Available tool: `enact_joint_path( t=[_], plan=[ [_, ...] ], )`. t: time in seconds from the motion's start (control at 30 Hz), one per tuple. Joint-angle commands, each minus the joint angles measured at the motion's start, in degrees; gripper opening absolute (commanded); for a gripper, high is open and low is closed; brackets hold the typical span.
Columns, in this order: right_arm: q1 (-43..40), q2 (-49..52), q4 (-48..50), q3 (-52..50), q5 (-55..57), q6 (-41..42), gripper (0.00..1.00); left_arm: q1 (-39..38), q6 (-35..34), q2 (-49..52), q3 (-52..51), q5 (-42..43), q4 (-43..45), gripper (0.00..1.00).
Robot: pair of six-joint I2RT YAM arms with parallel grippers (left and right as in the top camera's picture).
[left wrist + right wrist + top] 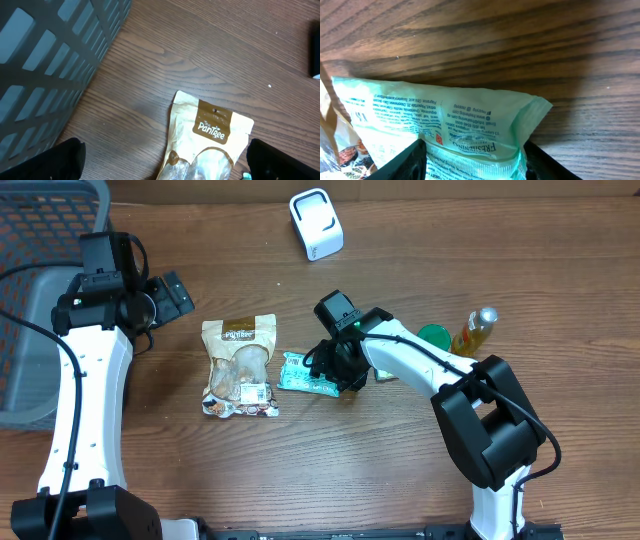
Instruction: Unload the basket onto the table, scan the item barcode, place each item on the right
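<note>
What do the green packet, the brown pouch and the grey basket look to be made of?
Green packet: thin plastic film, glossy, judging by its wrinkles and crimped end seal.
Brown pouch: probably matte kraft-look paper or laminate, with a clear shiny plastic window.
Grey basket: seemingly moulded plastic, with smooth, dull lattice walls.

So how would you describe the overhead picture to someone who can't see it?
Seen from above, the right gripper is opening over one end of a green packet on a wooden table, beside a tan snack pouch. The left gripper hangs open near a grey basket; a white scanner stands at the far edge.
</note>
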Motion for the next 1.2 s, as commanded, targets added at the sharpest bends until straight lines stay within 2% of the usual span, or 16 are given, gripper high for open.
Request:
enact_joint_path(
  t=[0.0,0.17,0.43,0.67,0.83,1.17],
  plan=[
    [0.1,0.5,-2.1,-1.0,0.9,0.0,0.58,0.5,0.2,0.3,0.4,-0.3,0.2,1.00],
    [0.1,0.5,-3.0,-1.0,0.0,-0.2,0.57,0.5,0.2,0.3,0.4,-0.3,0.2,0.99],
    [0.1,0.5,-0.8,-1.4,0.0,-0.3,0.48,0.5,0.2,0.3,0.4,-0.3,0.2,1.00],
    [0.1,0.5,3.7,-5.2,0.0,-0.3,0.46,0.5,0.2,0.3,0.4,-0.3,0.2,0.99],
    [0.1,0.5,4.4,-5.4,0.0,-0.2,0.39,0.5,0.2,0.3,0.4,-0.3,0.2,1.00],
    [0.1,0.5,4.6,-5.4,0.0,-0.2,0.38,0.5,0.2,0.3,0.4,-0.3,0.2,0.99]
  ],
)
